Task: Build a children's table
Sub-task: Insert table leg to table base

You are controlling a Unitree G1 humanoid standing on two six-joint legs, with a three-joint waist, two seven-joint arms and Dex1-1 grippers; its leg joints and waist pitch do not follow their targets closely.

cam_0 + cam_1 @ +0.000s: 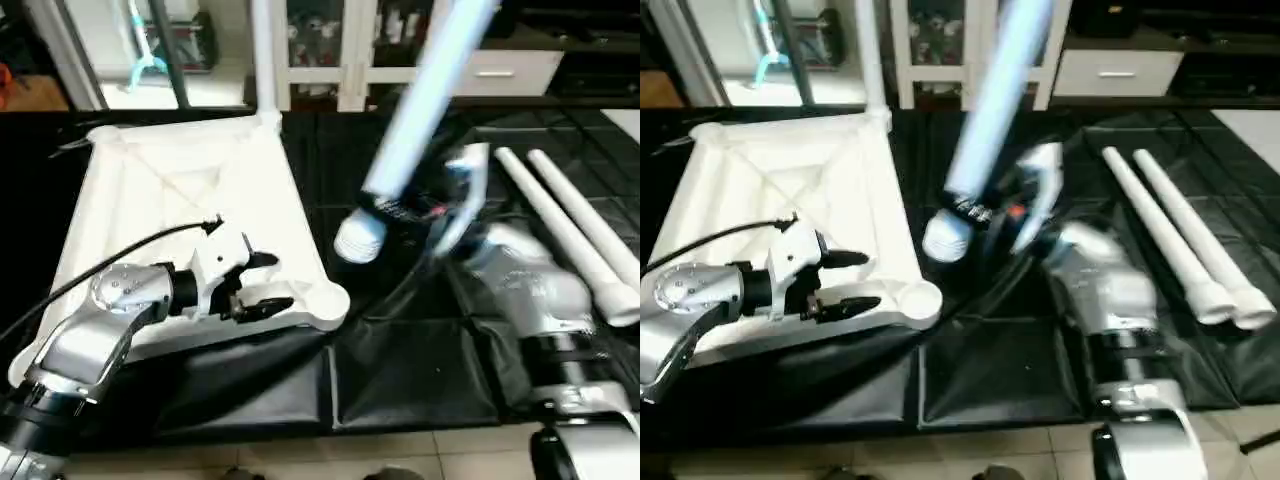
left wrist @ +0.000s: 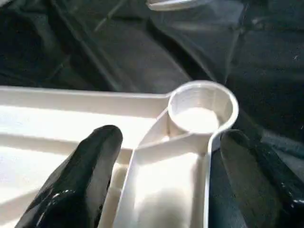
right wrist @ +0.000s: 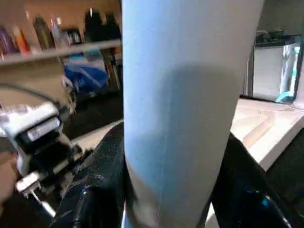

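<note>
Where the right pincer [image 1: 425, 215] grips, the leg [image 1: 420, 105] blurs.

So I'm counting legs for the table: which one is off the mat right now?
The leg clamped in the right end effector, raised at a slant beside the tabletop. The two other legs lie side by side on the black mat.

held leg [image 1: 420, 110] blurred, upper end beyond the frame
</note>
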